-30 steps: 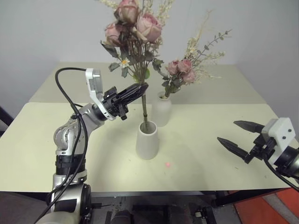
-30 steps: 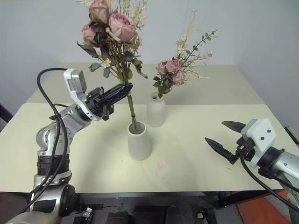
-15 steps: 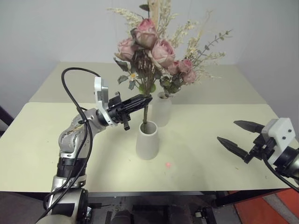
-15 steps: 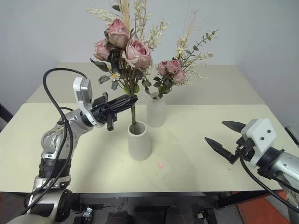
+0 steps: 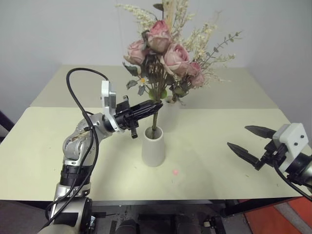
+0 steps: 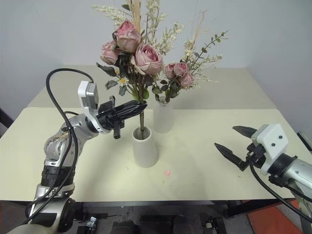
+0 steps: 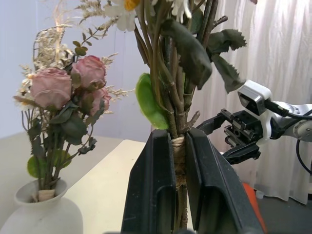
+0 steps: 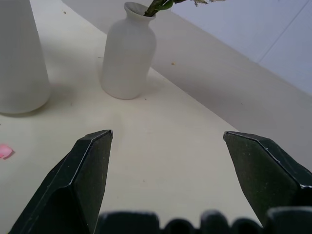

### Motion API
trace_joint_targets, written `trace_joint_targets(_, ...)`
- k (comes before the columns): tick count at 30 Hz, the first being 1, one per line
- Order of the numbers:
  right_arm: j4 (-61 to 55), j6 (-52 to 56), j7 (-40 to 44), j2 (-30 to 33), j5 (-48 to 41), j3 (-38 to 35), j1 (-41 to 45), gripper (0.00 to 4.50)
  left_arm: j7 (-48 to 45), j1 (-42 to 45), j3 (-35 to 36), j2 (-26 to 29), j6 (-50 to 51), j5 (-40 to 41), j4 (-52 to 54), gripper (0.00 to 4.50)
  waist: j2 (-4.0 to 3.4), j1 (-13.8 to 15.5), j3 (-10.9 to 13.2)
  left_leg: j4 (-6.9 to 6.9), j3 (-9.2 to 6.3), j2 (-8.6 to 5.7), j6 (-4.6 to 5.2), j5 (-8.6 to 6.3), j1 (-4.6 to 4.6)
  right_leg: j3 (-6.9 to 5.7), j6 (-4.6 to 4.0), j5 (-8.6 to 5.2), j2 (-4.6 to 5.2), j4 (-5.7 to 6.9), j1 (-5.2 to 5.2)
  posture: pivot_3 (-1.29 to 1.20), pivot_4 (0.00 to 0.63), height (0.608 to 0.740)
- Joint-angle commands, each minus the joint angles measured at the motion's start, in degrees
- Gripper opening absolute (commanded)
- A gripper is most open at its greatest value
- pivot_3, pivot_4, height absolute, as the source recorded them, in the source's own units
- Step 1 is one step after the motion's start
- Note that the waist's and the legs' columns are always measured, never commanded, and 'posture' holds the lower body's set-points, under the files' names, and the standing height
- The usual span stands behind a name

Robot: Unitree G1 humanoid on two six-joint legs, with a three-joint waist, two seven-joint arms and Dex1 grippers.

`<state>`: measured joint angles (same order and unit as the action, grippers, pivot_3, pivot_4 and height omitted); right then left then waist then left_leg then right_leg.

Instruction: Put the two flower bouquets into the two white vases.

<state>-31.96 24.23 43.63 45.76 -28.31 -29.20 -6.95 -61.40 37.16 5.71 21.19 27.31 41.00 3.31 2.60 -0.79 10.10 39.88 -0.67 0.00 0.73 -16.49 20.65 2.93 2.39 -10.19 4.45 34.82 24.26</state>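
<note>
Two arms of mine are up over the tabletop (image 5: 58, 161). My left arm is bent at the elbow and reaches in from my left, its forearm raised and its left pincer (image 5: 155, 107) pointing toward my right and a little upward; the fingers (image 7: 151, 195) are pressed onto the tied brown stems of the held bouquet (image 5: 161, 48), right at the twine binding. That bouquet stands nearly upright, its stem ends down in the mouth of the cone vase (image 5: 153, 146) while its pink roses and pale sprigs rise well above. My right arm hangs out at my right side over the near edge, its right pincer (image 5: 246, 142) spread wide and holding nothing, pointing toward the middle of the tabletop. Behind the cone vase stands the bottle vase (image 6: 163, 117) with the second bouquet (image 6: 183, 73) already in its neck. The tabletop is pale cream and matte, with a seam running across it behind the vases; a small pink petal (image 5: 175, 171) lies on it just in front of the cone vase. Plain pale walls close the room behind, and the left wrist view shows white curtains (image 7: 287, 53). By count: two white vases, two bouquets, one petal.
</note>
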Motion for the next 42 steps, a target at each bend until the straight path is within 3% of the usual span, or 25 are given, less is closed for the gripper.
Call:
trace_joint_targets(1,-1.1,-1.5,-0.3,-0.2,-0.2,-0.8,0.5,4.3,0.3,0.3,0.5,0.0,-1.8,0.7,2.7,0.08,0.0,0.0,0.0,0.0,0.0,0.0,0.0,0.0,0.0,0.0,0.0,0.0,0.0,0.0,0.0,0.0,0.15,0.74)
trace_joint_targets(11,-0.3,-1.6,-0.2,-0.2,0.1,0.0,1.2,4.3,-1.5,-1.2,-1.0,3.2,4.1,3.3,2.9,0.08,0.0,0.0,0.0,-0.01,0.0,0.0,0.0,0.0,0.0,0.0,0.12,-0.08,0.0,0.0,0.01,0.0,0.15,0.74)
trace_joint_targets(12,-0.3,-1.6,-0.2,-0.2,0.1,0.1,1.4,4.3,-0.9,-1.2,-1.2,3.0,3.8,2.6,2.4,0.8,0.0,0.0,0.0,-0.01,0.0,0.0,0.0,0.0,-0.01,0.0,0.13,-0.08,0.0,0.0,0.01,0.0,0.15,0.74)
trace_joint_targets(18,-0.8,-1.6,-0.4,-0.5,0.0,0.0,1.2,4.3,-3.5,-1.1,-2.5,4.6,3.6,1.6,1.4,2.66,0.0,0.0,0.0,-0.02,0.0,0.0,0.0,0.0,0.02,0.0,0.07,-0.06,0.0,-0.01,0.02,0.0,0.15,0.74)
trace_joint_targets(23,-1.0,-1.6,-0.8,-0.8,0.4,-0.1,0.7,4.3,-6.8,-1.3,-3.8,12.0,4.7,-1.1,2.3,4.34,-0.01,-0.2,0.0,-0.04,0.01,0.03,0.01,0.0,-0.02,0.0,0.09,-0.1,-0.02,0.02,0.03,0.0,0.15,0.74)
trace_joint_targets(24,-1.1,-1.6,-0.9,-1.0,0.4,-0.2,0.6,4.3,-7.9,-2.0,-4.2,14.1,3.3,-2.8,2.7,4.46,-0.02,-0.2,0.0,-0.04,0.01,0.05,0.01,0.0,-0.03,0.0,0.09,-0.12,-0.03,0.03,0.03,0.0,0.15,0.74)
trace_joint_targets(28,-1.4,-1.7,-1.1,-1.4,0.5,-0.4,0.1,4.3,-9.3,-3.3,-0.8,18.9,0.6,-3.9,2.6,4.46,-0.03,0.0,0.0,-0.09,0.02,0.05,0.01,0.0,-0.04,0.0,0.12,-0.19,-0.02,0.01,0.03,0.0,0.15,0.74)
trace_joint_targets(33,-1.3,-1.8,-0.9,-1.5,0.2,-1.0,0.0,4.3,-6.1,-3.2,12.5,24.3,9.6,6.9,1.3,4.46,-0.04,-0.2,0.0,-0.08,-0.02,0.13,0.01,0.0,0.08,-0.06,0.13,-0.19,-0.03,0.03,0.14,0.0,0.15,0.74)
trace_joint_targets(39,-0.3,-2.3,1.6,-0.7,-0.8,-4.2,-1.8,4.3,-9.1,-11.8,22.1,35.5,9.0,5.0,0.6,4.46,-0.11,-0.2,0.1,-0.15,0.02,0.16,0.02,-0.01,0.02,-0.08,0.25,-0.38,-0.04,0.07,0.18,0.0,0.15,0.74)
trace_joint_targets(42,1.3,-2.8,3.5,-0.2,-1.1,-5.7,-2.5,4.3,-9.9,-15.6,25.0,38.2,6.7,3.6,1.8,4.46,-0.11,0.1,0.1,-0.12,0.0,0.19,0.01,-0.01,0.02,-0.17,0.28,-0.42,-0.02,0.05,0.1,0.0,0.15,0.74)
